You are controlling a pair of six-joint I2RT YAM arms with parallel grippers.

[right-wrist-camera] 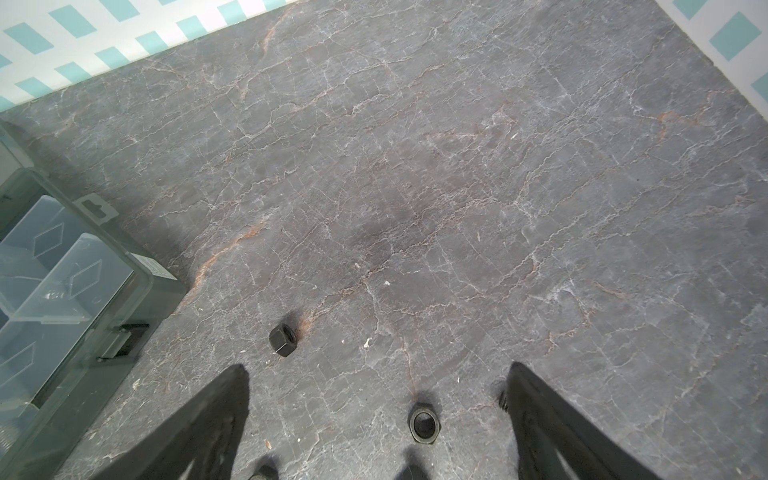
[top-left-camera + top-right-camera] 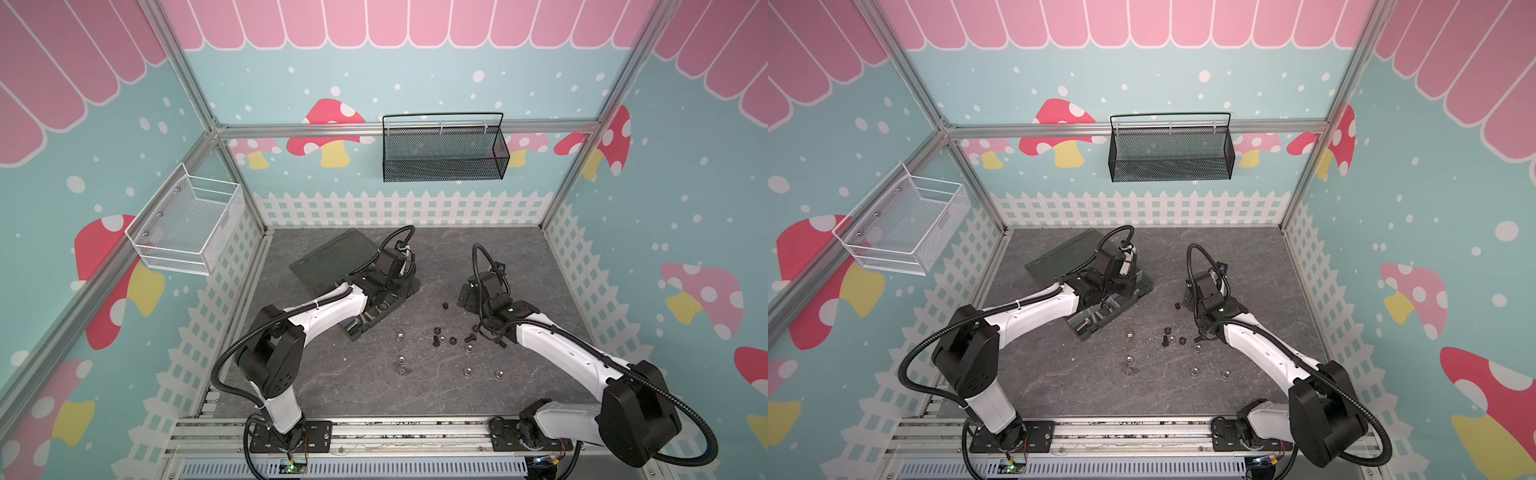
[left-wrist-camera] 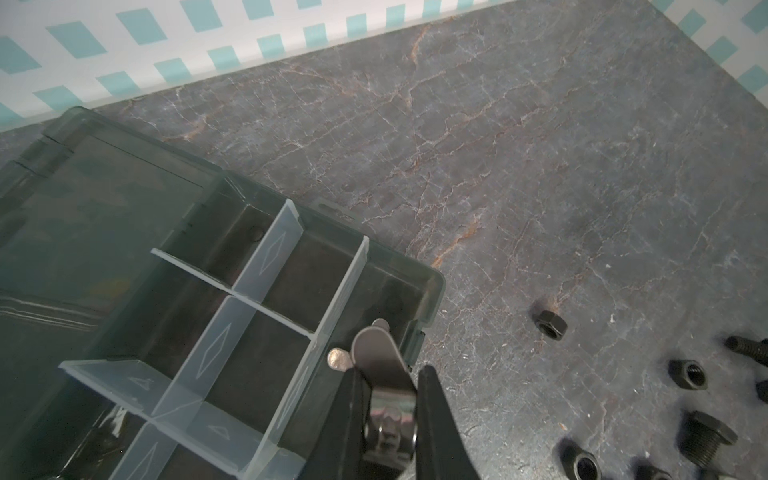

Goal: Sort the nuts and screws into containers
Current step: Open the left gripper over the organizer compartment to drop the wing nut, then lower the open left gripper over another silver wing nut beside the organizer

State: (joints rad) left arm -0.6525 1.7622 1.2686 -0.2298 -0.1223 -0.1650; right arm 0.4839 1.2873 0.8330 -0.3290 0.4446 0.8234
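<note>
In the left wrist view my left gripper (image 3: 390, 374) is shut on a silver winged nut (image 3: 376, 353). It hangs over the corner compartment of the dark grey organiser box (image 3: 432, 291), just inside the rim. The box (image 2: 368, 324) lies left of centre in both top views. My right gripper (image 1: 377, 370) stands open low over the table. A black nut (image 1: 423, 423) lies on the table between its fingers, and another black nut (image 1: 282, 340) lies just ahead. Loose black screws and nuts (image 2: 446, 338) and silver nuts (image 2: 468, 371) are scattered in front of the box.
The box's flat lid (image 2: 332, 257) lies open toward the back left. A white wire basket (image 2: 187, 224) hangs on the left wall and a black mesh basket (image 2: 444, 149) on the back wall. A silver winged nut (image 2: 399, 333) lies near the box's front corner.
</note>
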